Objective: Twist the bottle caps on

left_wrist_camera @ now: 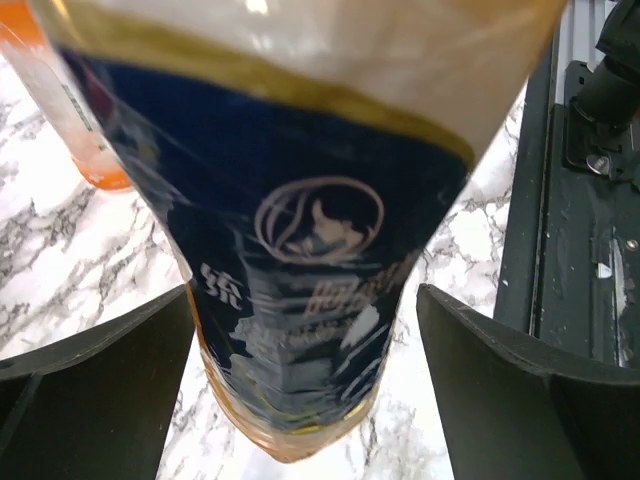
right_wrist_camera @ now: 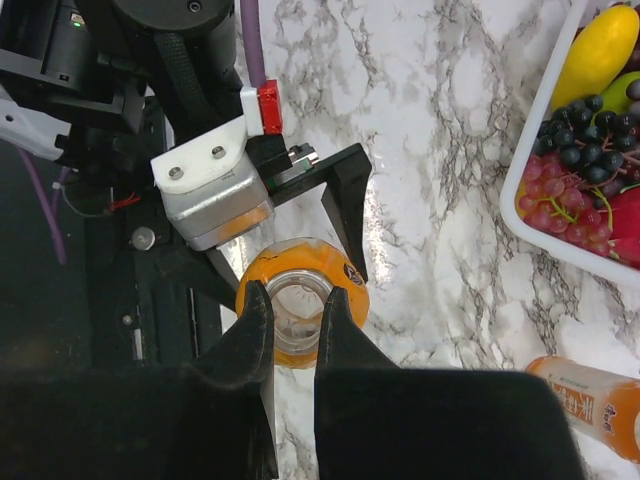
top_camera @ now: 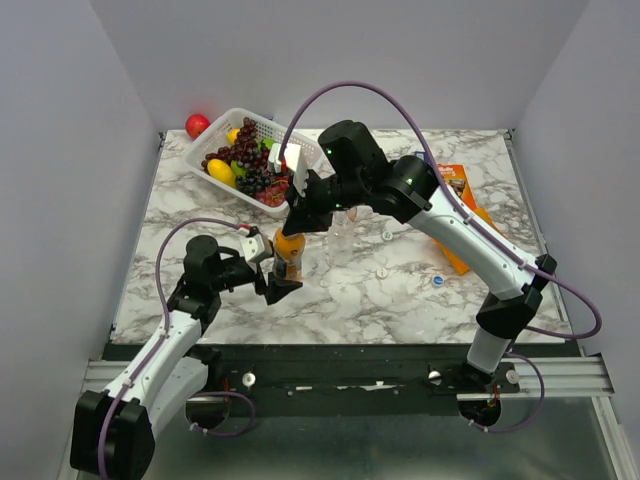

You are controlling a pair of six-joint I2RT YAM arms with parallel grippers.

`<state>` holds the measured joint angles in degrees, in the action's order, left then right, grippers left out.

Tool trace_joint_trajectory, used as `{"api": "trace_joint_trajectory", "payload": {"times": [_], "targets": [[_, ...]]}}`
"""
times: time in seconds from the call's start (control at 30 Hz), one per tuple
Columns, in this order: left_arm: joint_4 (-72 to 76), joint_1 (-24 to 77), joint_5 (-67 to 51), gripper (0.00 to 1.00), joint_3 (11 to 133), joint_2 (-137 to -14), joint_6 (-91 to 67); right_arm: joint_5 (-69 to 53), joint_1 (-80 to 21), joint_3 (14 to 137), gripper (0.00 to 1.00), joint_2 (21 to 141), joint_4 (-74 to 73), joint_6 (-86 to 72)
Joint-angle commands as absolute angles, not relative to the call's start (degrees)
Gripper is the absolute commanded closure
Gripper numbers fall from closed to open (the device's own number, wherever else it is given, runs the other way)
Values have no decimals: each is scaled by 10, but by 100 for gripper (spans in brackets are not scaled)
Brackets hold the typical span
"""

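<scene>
**Item: orange bottle** point(top_camera: 290, 252), small, plastic.

**Location:** It is held upright above the tabletop point(top_camera: 400, 310), centre-left of the overhead view, below the fruit basket point(top_camera: 215, 145). No cap shows on its mouth.

**Handling (judged):**
- The bottle is light, but the drink inside will shift if you tilt it.
- The thin wall will dent under a hard squeeze.
- The glossy label film is probably slippery.
- The neck is the stiffest part, but it must be left free for the cap.
- Take hold low on the labelled body, squarely across its width, with just enough pressure to stop it turning.

**Right tool** point(right_wrist_camera: 297, 300): It is closed from above on the bottle's neck, one finger on each side of the mouth.

**Left tool** point(left_wrist_camera: 305, 385): It is spread fully wide. Its fingers point(left_wrist_camera: 110, 385) flank the lower body of the bottle. In the left wrist view, marble shows in the gap on both sides, so there is no contact.

**Bottle caps:** You have two white caps point(top_camera: 387, 236) point(top_camera: 381, 271) and one blue cap point(top_camera: 438, 281). They lie loose on the tabletop to the right of the bottle, well apart from both tools.

**Second orange bottle** point(right_wrist_camera: 590, 400): It sits at the lower right of the right wrist view, near the first bottle but not touching it.
</scene>
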<state>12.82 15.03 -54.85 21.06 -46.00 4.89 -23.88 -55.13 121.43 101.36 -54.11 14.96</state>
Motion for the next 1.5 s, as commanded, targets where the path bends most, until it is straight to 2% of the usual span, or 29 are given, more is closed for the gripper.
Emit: {"api": "trace_joint_trajectory", "payload": {"times": [0.0,0.53,0.7,0.83,0.9,0.93,1.03,1.13,1.23,1.27,1.33,1.37,1.4,1.47], "targets": [[191,156,-548,1,213,-468,40,-261,-551,1222,99,1013,-552,138],[233,179,-546,12,214,-515,38,-271,-550,1233,99,1023,-547,132],[236,179,-545,22,212,-518,30,-271,-551,1229,99,1022,-545,131],[242,179,-538,36,212,-511,16,-262,-550,1220,98,1017,-543,127],[240,179,-521,41,214,-508,8,-246,-550,1216,87,1012,-543,126],[237,179,-515,42,215,-504,3,-240,-551,1215,67,1010,-547,130],[236,179,-501,43,212,-484,2,-204,-551,1216,36,991,-558,145],[215,179,-488,49,209,-458,-18,-156,-548,1216,24,956,-571,167],[189,180,-475,63,202,-424,-19,-154,-520,1199,23,906,-587,177],[183,180,-469,72,198,-417,-21,-162,-492,1185,21,890,-591,180],[170,181,-456,83,193,-399,-20,-181,-454,1130,20,864,-602,190],[164,182,-452,96,189,-396,-15,-207,-406,1105,20,836,-602,207],[163,182,-445,100,185,-395,-10,-217,-383,1040,20,823,-600,223],[165,183,-419,100,172,-397,14,-235,-327,979,20,791,-591,292]]}}
